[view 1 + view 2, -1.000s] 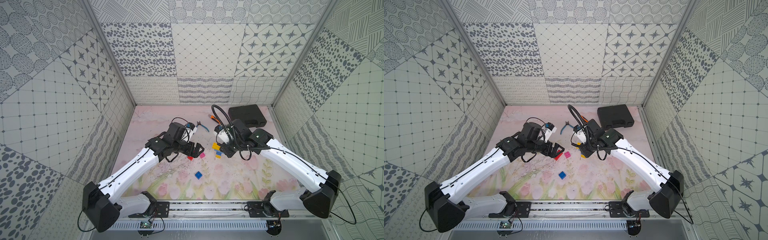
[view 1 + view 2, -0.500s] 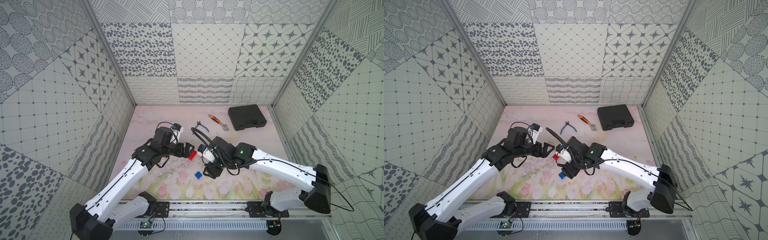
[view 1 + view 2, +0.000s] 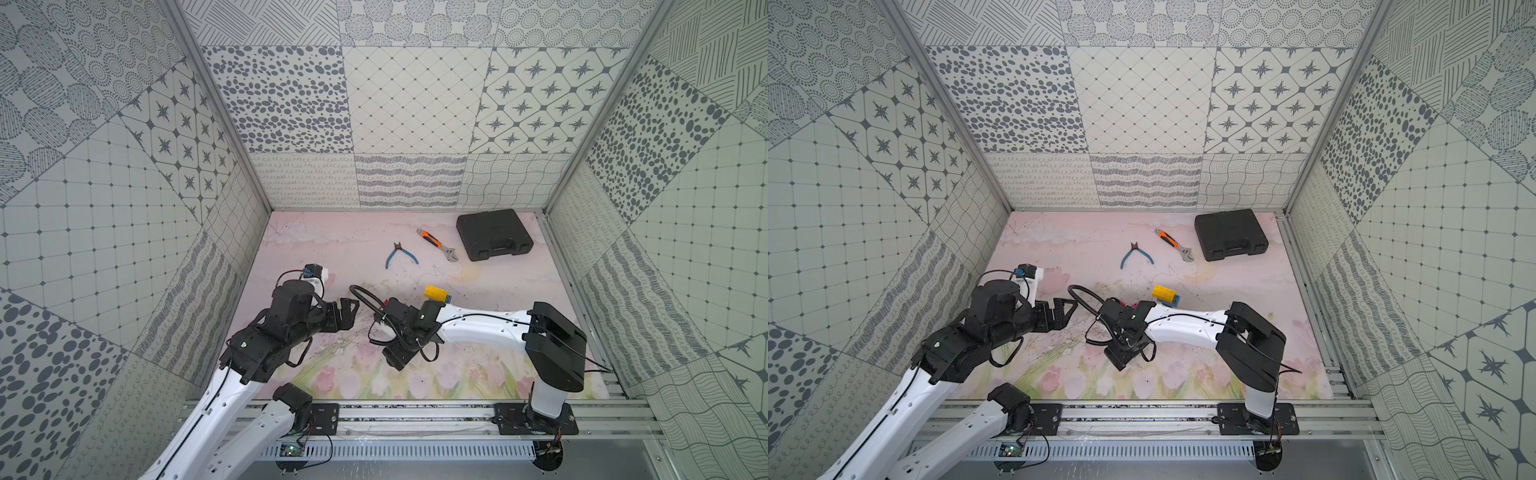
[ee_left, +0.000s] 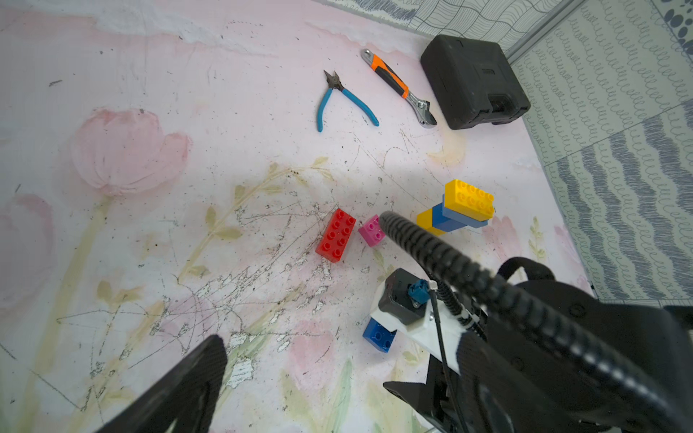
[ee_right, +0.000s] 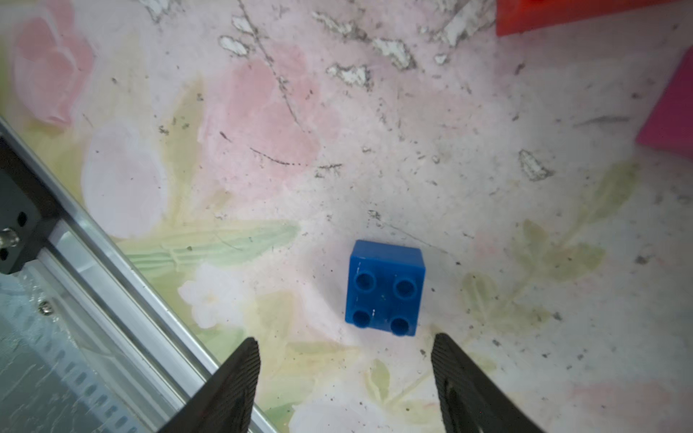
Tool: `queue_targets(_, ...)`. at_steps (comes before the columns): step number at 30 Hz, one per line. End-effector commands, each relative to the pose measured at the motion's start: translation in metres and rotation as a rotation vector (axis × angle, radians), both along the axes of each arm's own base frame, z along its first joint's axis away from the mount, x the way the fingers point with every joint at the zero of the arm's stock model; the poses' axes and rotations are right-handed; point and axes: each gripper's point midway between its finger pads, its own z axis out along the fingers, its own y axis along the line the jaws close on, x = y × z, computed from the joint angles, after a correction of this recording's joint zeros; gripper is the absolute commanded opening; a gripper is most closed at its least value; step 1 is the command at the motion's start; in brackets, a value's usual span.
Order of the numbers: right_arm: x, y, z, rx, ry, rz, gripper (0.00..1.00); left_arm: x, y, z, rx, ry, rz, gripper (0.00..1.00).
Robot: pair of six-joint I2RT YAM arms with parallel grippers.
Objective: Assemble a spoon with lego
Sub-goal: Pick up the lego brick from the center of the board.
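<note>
fetching step, i judge; my right gripper point(image 5: 343, 358) hangs spread near the dark blue square brick point(image 5: 385, 288), not yet around it; left gripper point(image 3: 348, 312) spread, empty; the part-built spoon point(image 4: 459, 210) stands beyond that brick; next: straddle, pinch.

The left arm point(image 3: 212, 409) and right arm point(image 3: 478, 328) are built alike: glossy white moulded links point(image 3: 1183, 328) joined by matte black joint housings point(image 3: 557, 357) (the largest is boxy). A thick black corrugated cable point(image 4: 450, 262) leaves the right wrist, near a thin black wire point(image 3: 490, 316) and a small blue plug point(image 4: 418, 292) on a white bracket point(image 4: 423, 330). A small green light point(image 3: 422, 316) glows there. The right gripper point(image 5: 345, 340) has black, finely ribbed fingers point(image 5: 236, 382). Black base plates point(image 3: 536, 419) carry small screws.
</note>
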Motion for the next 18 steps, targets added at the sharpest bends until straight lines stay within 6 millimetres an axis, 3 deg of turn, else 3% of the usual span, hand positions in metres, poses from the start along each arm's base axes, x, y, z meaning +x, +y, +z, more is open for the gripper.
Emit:
queue_targets(1, 0.013, 0.014, 0.003, 0.021, -0.058, -0.018, 0.72, -0.011, 0.017, -0.010, 0.024, 0.038, 0.067, 0.98)
queue_targets(18, 0.022, 0.012, -0.022, -0.050, -0.088, -0.003, 0.56, -0.012, 0.013, -0.014, 0.025, 0.040, 0.038, 0.98)
